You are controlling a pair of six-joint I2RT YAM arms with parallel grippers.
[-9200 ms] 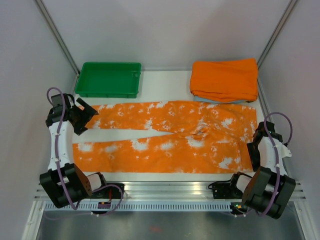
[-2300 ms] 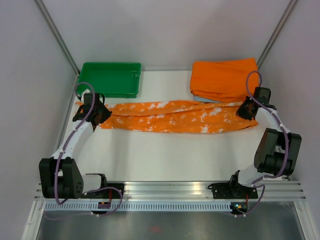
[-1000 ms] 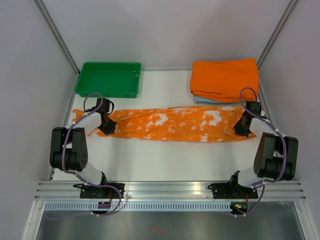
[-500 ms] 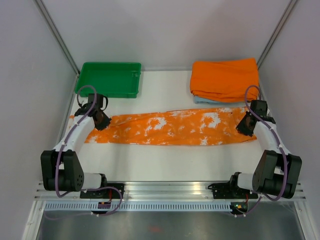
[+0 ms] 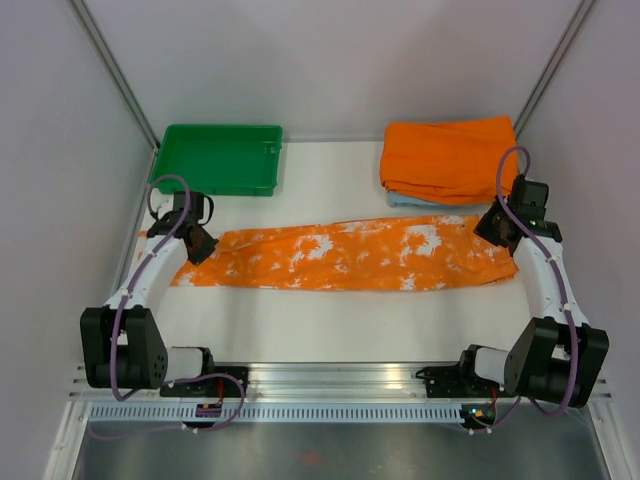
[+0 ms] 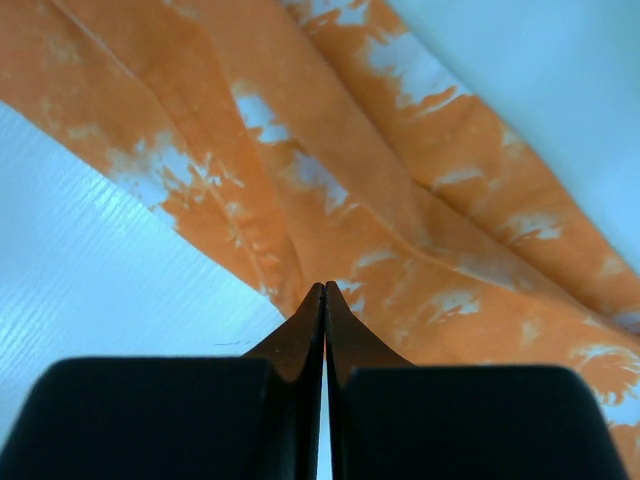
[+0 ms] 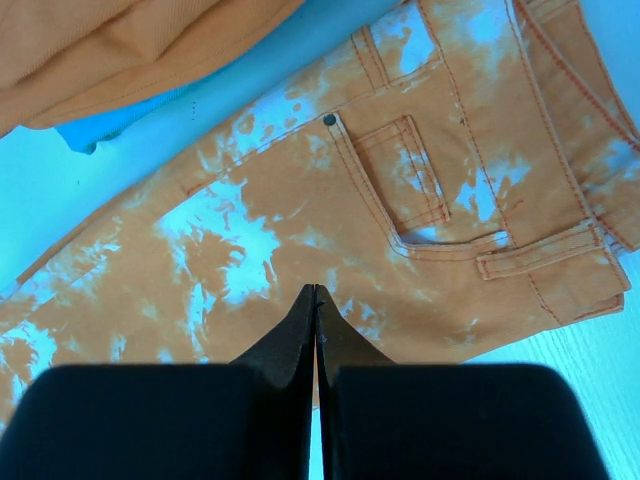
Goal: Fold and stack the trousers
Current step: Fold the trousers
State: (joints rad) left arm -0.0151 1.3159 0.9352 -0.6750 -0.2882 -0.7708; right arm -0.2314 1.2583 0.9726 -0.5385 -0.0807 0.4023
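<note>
The trousers [image 5: 345, 255], orange with white splashes, lie folded lengthwise in one long band across the middle of the table. Their cuffs are at the left and the waist at the right. My left gripper [image 5: 196, 240] hovers at the cuff end, shut with nothing in it. The left wrist view shows its closed gripper [image 6: 323, 290] over the trousers' lower edge [image 6: 400, 230]. My right gripper [image 5: 497, 228] is above the waist end, also shut and empty. In the right wrist view this gripper [image 7: 315, 290] points at the trousers [image 7: 300, 200], beside a front pocket [image 7: 415, 185].
A green tray [image 5: 215, 158] stands at the back left. A plain orange folded cloth [image 5: 450, 155] rests on a light blue cloth [image 5: 404, 200] at the back right, close behind the waist end; both show in the right wrist view: orange cloth [image 7: 130, 45], blue cloth [image 7: 110, 125].
The right gripper has drawn off the trousers' waist end, back towards the far right. The trousers have settled into a flat band on the table.
</note>
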